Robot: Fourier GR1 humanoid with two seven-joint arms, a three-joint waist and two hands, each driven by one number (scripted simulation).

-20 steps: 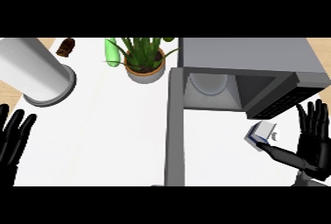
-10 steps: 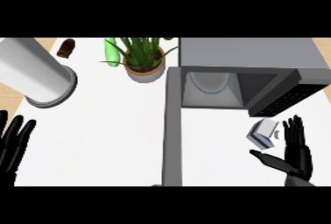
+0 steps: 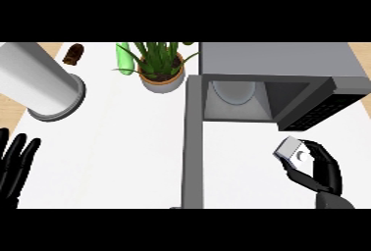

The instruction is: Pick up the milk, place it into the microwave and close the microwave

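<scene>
Just below the microwave (image 3: 279, 73), head view: right hand (image 3: 319, 169) has fingers and thumb curled round the milk (image 3: 291, 150), gripping it. The milk is a small boxy carton, grey-white faces, tilted, sitting at the top-left of the hand, just under the microwave's dark control panel (image 3: 322, 109) and not touching it. Cannot tell whether the carton is resting on the counter (image 3: 123, 162) or lifted clear.

Left hand (image 3: 14, 166) is far from the microwave, at the view's left edge: open, fingers straight and pointing up, resting, holding nothing.

Microwave: grey flat-topped box, cavity open toward the hands. Inside the cavity a pale round turntable plate (image 3: 233, 93) shows; nothing else visible in there. Its door (image 3: 192, 142) is swung open, seen edge-on as a long grey slab running down from the microwave's left corner toward the lower edge of the view. The milk is right of that door, outside the cavity.

Left of the microwave: a potted plant (image 3: 161, 66), green spiky leaves in a round pale pot, just beside the microwave's top-left corner. A green bottle-like thing (image 3: 124, 59) lies just left of the plant. Further left, a small dark brown object (image 3: 73, 54) sits at the counter's far edge. Well left of the microwave, a large grey-white cylinder (image 3: 39, 83), smooth, with a flared base ring.

Counter is plain white, matte.
</scene>
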